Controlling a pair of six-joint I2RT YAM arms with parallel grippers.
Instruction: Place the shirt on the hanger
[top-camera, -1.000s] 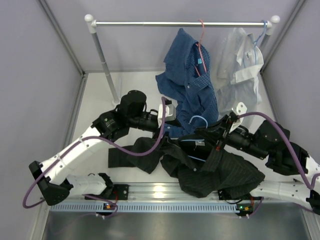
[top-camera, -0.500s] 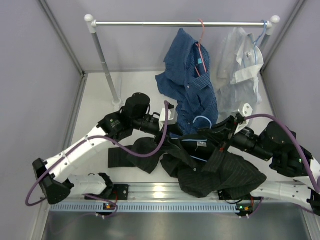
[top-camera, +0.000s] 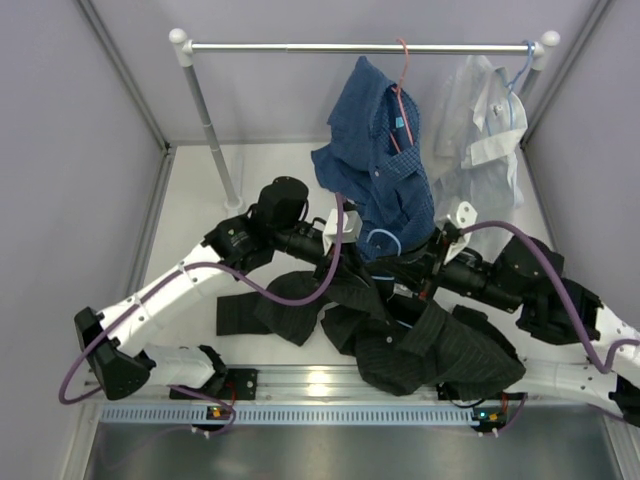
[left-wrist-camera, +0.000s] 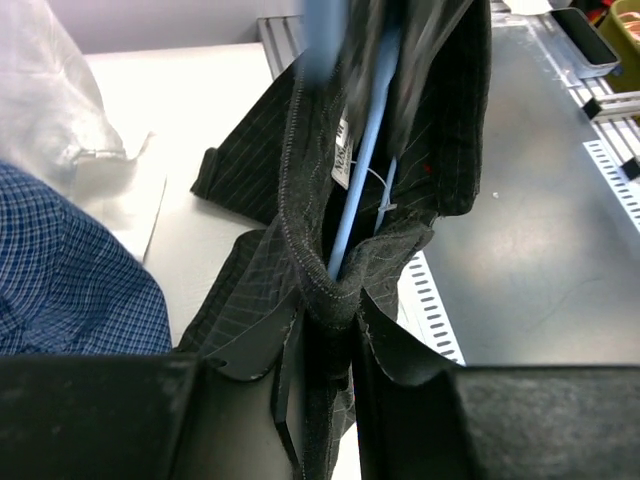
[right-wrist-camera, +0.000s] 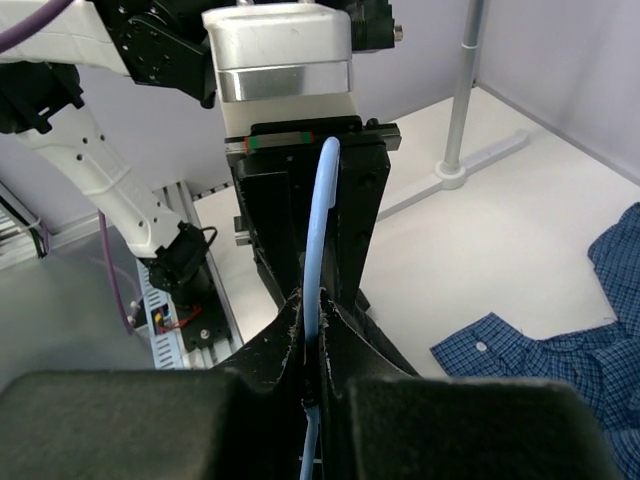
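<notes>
Overhead view with both wrist views; positions are given from the rail (top-camera: 360, 46) at the back of the cell. The shirt (top-camera: 430, 345) lies heaped on the table (top-camera: 200, 200) in front of the rail's right half, one part trailing toward the rail's left end. The hanger (top-camera: 383, 234) sits in the shirt's neck. Its hook stands clear of the cloth, just in front of the checked shirt (top-camera: 375, 160), which hangs from the rail on a red hanger (top-camera: 403, 60). A white shirt (top-camera: 482, 125) hangs at the rail's right end.

My left gripper (left-wrist-camera: 325, 320) reaches in from the rail's left side. In its wrist view I see the jaws pinched shut on a fold of the shirt's collar edge, and the hanger's blue wire runs out of that fold beside the label (left-wrist-camera: 342, 160). My right gripper (right-wrist-camera: 312, 320) comes from the rail's right side and faces the left one. Its jaws are closed on the hanger's wire, with black cloth edges at the fingertips. The two grippers meet nearly tip to tip, in front of the rail's middle.
</notes>
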